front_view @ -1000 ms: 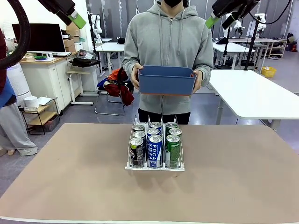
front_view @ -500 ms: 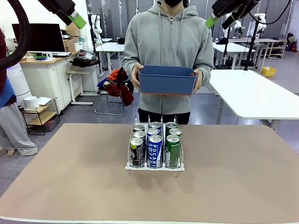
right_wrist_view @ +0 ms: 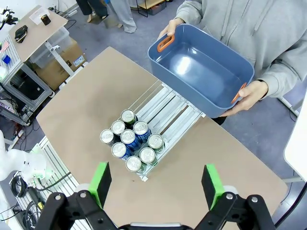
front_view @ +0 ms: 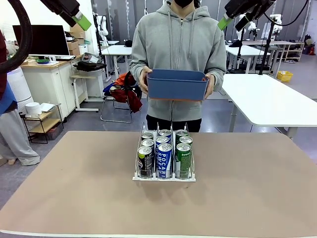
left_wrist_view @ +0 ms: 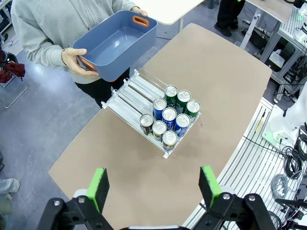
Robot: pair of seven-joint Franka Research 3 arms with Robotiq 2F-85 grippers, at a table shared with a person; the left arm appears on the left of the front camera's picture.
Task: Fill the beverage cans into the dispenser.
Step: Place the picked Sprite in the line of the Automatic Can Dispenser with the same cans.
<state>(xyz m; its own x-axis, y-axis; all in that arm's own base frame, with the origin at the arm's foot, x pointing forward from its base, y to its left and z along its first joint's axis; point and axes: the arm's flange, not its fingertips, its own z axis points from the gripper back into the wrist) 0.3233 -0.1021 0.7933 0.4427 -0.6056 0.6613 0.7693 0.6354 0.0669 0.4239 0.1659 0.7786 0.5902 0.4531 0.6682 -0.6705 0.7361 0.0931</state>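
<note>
Over the last second nothing moved: both arms stayed high and the cans stayed in place. This suggests the filling was finished, or nearly so.

On the left, the left gripper (left_wrist_view: 152,189) hung far above the desk (front_view: 69,188), its fingers (left_wrist_view: 99,187) wide apart and holding nothing. In the front view its green pad (front_view: 82,22) showed at the top left corner.

In the middle, the dispenser (front_view: 164,176) stood on the desk, closer to the person's edge. Nine cans (front_view: 164,153) stood in it, three per lane: black (front_view: 145,159) in the left lane, blue-and-white (front_view: 164,158) in the middle, green (front_view: 184,157) in the right. They were crowded toward the front lip, and the back of the lanes was bare in the wrist views.

Behind it the person held the blue bin (front_view: 177,85) with both hands, well above the desk. It looked empty.

On the right, the right gripper (right_wrist_view: 156,184) also hung high, fingers (right_wrist_view: 211,184) apart and empty.
</note>
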